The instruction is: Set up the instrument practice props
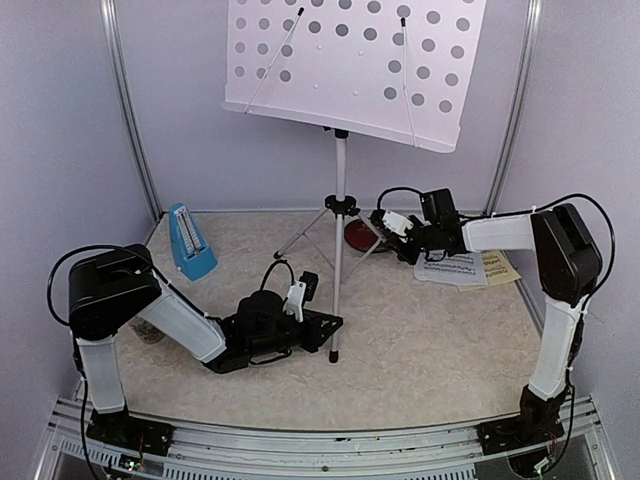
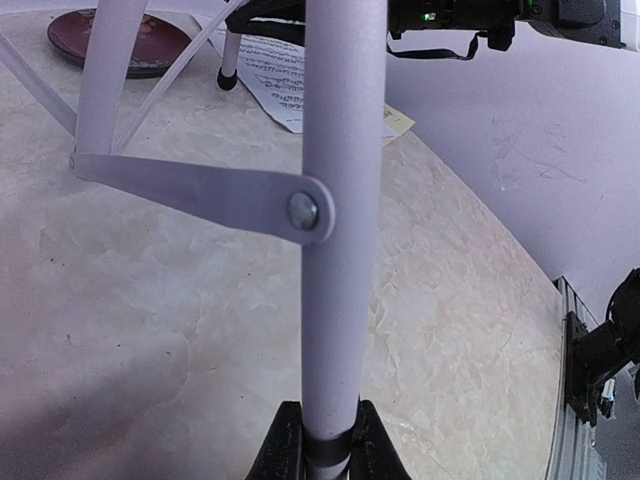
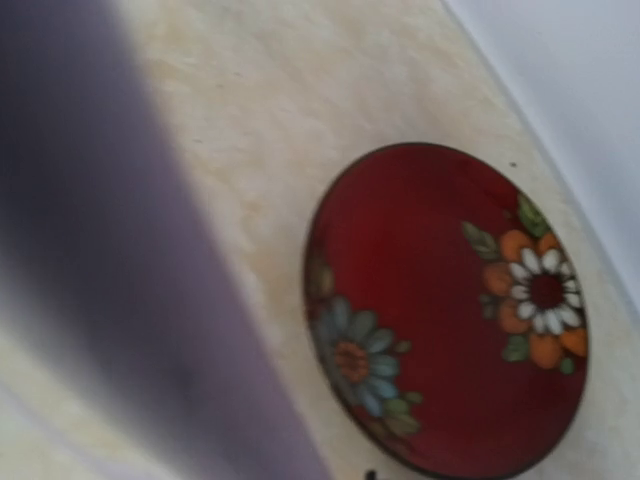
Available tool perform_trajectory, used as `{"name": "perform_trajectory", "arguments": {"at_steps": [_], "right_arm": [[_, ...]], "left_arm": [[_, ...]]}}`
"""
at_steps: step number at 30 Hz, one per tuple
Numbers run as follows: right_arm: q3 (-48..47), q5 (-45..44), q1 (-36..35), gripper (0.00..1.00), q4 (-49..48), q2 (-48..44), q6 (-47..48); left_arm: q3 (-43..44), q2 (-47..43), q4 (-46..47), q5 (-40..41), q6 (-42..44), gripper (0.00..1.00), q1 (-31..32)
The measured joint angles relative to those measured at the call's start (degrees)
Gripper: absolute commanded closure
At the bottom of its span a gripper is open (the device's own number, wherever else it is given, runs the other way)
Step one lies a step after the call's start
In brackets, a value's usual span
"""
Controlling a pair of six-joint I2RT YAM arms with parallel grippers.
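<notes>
Music stand (image 1: 355, 60) is upright on its tripod at mid-table (image 1: 440, 350). My left gripper (image 2: 328, 445) pinches the near tripod leg (image 2: 340, 300) low down, with fingers (image 2: 282, 445) on either side of the tube. My right gripper (image 1: 385, 222) sits by the right-hand leg, beside the red plate (image 3: 450, 310). Its wrist view shows only a blurred tube and the red plate, so I cannot tell how its jaws stand. White sheet (image 1: 450, 268) and yellow sheet (image 1: 503, 267) lie flat below the right arm. Metronome (image 1: 190, 242) stands back left.

A white perforated music stand (image 1: 350, 60) stands upright on its silver tripod (image 1: 339, 215) at mid-table. A blue pyramid metronome (image 1: 190, 243) sits upright at left. At right, a white music sheet (image 1: 452, 268) lies flat, overlapping a yellow music sheet (image 1: 501, 268).
</notes>
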State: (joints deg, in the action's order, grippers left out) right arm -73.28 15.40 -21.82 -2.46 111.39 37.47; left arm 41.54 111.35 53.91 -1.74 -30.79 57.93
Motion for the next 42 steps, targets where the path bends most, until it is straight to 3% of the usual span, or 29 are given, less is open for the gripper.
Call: {"name": "perform_trajectory", "arguments": {"at_steps": [7, 19, 26, 34, 37, 42], "right_arm": [[-2.93, -0.42, 0.33, 1.0, 0.92, 1.36, 1.05], [-2.71, -3.41, 0.17, 0.71, -0.24, 1.36, -0.7], [-0.66, -7.28, -0.2, 0.42, -3.15, 1.09, -2.34], [2.97, -8.85, -1.01, 0.27, -5.99, -3.74, -5.22], [4.85, -9.62, -1.22, 0.22, -6.23, -6.8, -8.0], [7.3, -11.61, -0.48, 0.21, -5.03, -12.28, -16.96]], "left_arm": [[2.89, 2.32, 0.35, 2.86, -2.21, 0.99, 1.57], [7.56, 3.28, -5.27, 4.63, -3.48, 0.88, 2.86], [10.27, 4.57, -7.23, 4.07, -4.57, 0.82, 3.91], [10.27, 4.96, -8.52, 2.82, -6.43, 0.54, 5.35], [9.35, 4.48, -8.52, 2.47, -6.34, 0.35, 5.9], [4.13, -0.2, -9.4, 4.09, -6.14, 0.17, 6.19]]}}
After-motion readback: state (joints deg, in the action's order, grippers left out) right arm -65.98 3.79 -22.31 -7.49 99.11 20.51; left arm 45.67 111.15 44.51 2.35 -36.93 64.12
